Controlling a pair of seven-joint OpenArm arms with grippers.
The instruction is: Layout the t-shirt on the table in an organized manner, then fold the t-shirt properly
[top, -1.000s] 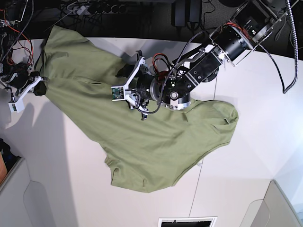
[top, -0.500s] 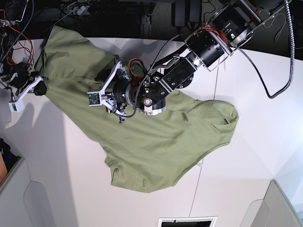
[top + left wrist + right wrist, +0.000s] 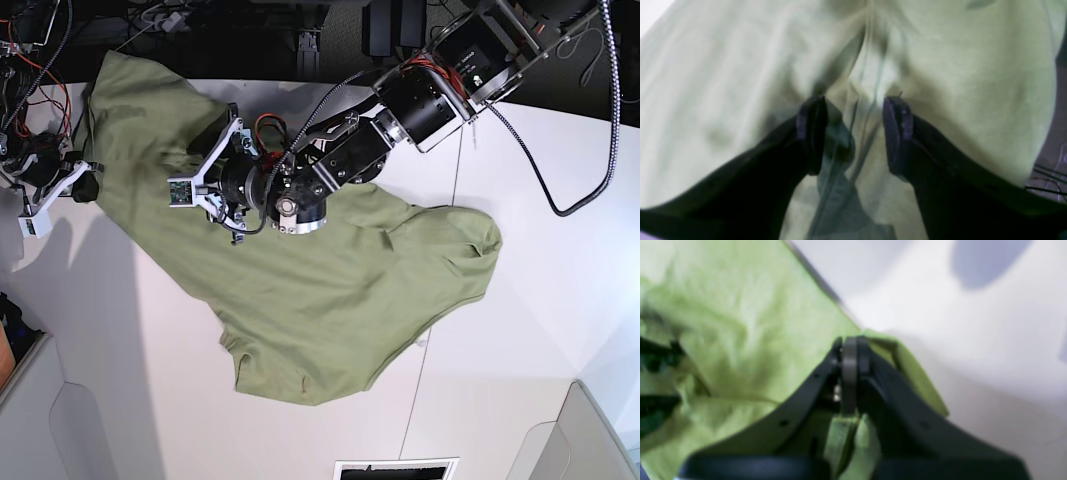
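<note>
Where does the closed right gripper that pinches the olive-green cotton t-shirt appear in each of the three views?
Base view: right gripper at the far left edge, shut on the olive-green cotton t-shirt.
Right wrist view: centre, jaws together on a fold of fabric.
Left wrist view: not in it; only the open left gripper above the cloth.
Shared landmark: the green t-shirt, visible in all three views.

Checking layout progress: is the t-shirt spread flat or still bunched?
Still bunched: the t-shirt lies skewed on the table, creased, its right end humped up.
</note>
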